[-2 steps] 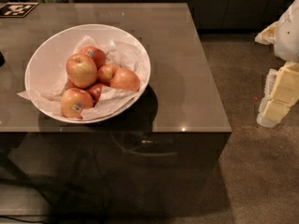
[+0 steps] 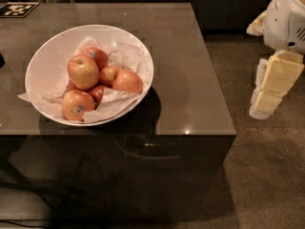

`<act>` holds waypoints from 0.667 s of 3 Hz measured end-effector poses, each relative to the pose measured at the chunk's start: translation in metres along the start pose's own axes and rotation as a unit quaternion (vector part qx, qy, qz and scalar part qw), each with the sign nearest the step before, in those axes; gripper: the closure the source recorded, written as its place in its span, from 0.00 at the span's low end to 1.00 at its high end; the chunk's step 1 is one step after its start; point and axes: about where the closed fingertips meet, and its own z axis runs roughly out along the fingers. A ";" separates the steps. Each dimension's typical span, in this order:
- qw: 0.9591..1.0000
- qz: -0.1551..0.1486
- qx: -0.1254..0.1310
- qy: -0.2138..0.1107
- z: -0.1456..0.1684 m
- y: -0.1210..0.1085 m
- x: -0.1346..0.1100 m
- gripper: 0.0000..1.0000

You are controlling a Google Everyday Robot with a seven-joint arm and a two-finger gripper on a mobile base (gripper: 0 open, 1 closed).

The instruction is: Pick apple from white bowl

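Note:
The white bowl (image 2: 44,56), lined with crumpled white paper, sits on the left part of a dark glossy table (image 2: 190,56). Several apples lie in it. The apple (image 2: 83,71) is large, round, pinkish-red with yellow, shows no sticker, and rests on top of the pile left of centre. Apples with small stickers lie behind it (image 2: 96,56) and at the bowl's front (image 2: 76,105). A paler orange-yellow apple (image 2: 127,81) lies on the right. My gripper (image 2: 272,87) hangs beyond the table's right edge, far from the bowl, below the white arm (image 2: 286,18).
A black-and-white marker tag (image 2: 18,8) lies at the table's back left corner. Dark cabinets stand behind the table. Brown carpet floor (image 2: 267,175) runs along the right and front of the table.
My gripper and arm have shifted slightly left and up, nearer the table's right edge. The bowl and apples have not moved.

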 end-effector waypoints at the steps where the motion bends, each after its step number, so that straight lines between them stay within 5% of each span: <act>1: 1.000 -0.025 -0.001 0.003 -0.009 -0.012 -0.036 0.00; 2: 0.999 -0.054 0.001 0.002 -0.016 -0.021 -0.075 0.00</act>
